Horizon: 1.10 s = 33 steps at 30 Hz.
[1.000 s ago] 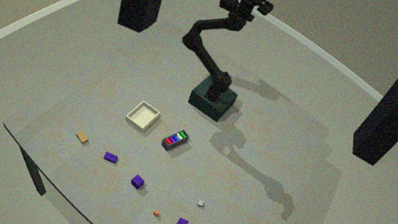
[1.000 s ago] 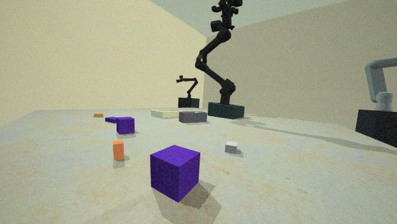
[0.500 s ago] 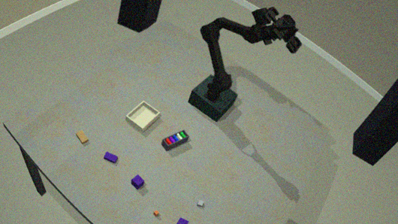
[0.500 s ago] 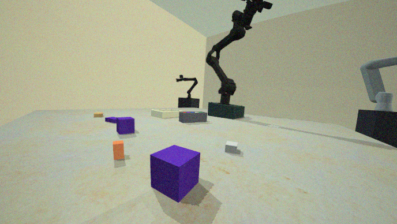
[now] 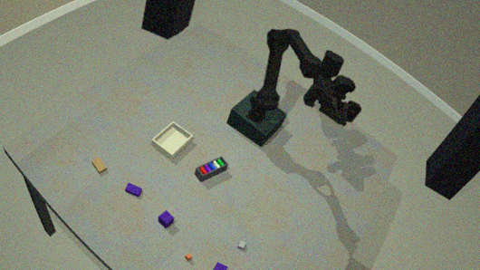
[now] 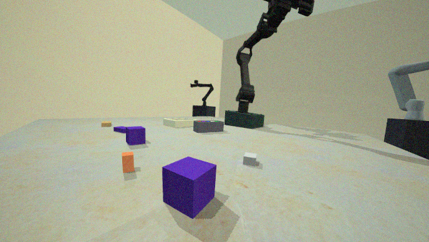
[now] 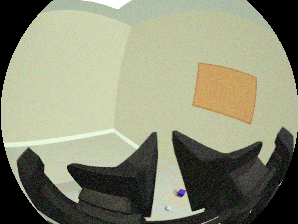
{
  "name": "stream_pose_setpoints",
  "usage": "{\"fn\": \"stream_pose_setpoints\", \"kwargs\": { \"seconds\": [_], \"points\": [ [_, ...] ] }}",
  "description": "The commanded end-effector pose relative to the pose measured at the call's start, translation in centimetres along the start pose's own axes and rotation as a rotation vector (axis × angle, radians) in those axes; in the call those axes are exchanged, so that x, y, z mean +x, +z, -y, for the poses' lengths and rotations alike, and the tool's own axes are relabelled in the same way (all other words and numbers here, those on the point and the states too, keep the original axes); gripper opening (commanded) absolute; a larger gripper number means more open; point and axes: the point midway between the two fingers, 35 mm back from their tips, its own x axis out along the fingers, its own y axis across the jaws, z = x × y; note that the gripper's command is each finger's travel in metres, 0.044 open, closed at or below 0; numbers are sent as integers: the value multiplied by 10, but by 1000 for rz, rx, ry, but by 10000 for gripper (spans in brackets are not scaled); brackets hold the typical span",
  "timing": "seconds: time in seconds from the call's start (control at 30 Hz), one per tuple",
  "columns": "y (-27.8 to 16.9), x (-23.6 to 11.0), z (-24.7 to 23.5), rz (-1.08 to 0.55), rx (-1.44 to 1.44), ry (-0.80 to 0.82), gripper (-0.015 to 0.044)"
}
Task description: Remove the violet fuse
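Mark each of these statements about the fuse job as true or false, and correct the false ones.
1. The violet fuse sits in the fuse block. True.
2. The tray holds a fuse. False: nothing lies in it.
3. The gripper hovers right above the block. False: it is raised high, off on the far side of the arm's base.
4. The jaws are nearly shut on nothing. True.
5. The tray and block touch. False: a gap separates them.

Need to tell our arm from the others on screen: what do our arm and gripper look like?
Ours is the matte black arm with chunky rounded joints, on a dark green box base. The gripper has two black, wedge-shaped fingers. No cables or markings show.
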Motion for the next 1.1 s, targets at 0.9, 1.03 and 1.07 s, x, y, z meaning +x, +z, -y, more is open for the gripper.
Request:
{"fn": "stream_pose_setpoints", "kwargs": {
  "seconds": [0.9, 1.03, 1.07],
  "points": [
    [-413, -146, 168, -857, 1870, -1830, 72],
    [-422, -166, 171, -822, 1940, -1999, 72],
    [-422, -166, 171, -822, 1940, -1999, 72]
  ]
}}
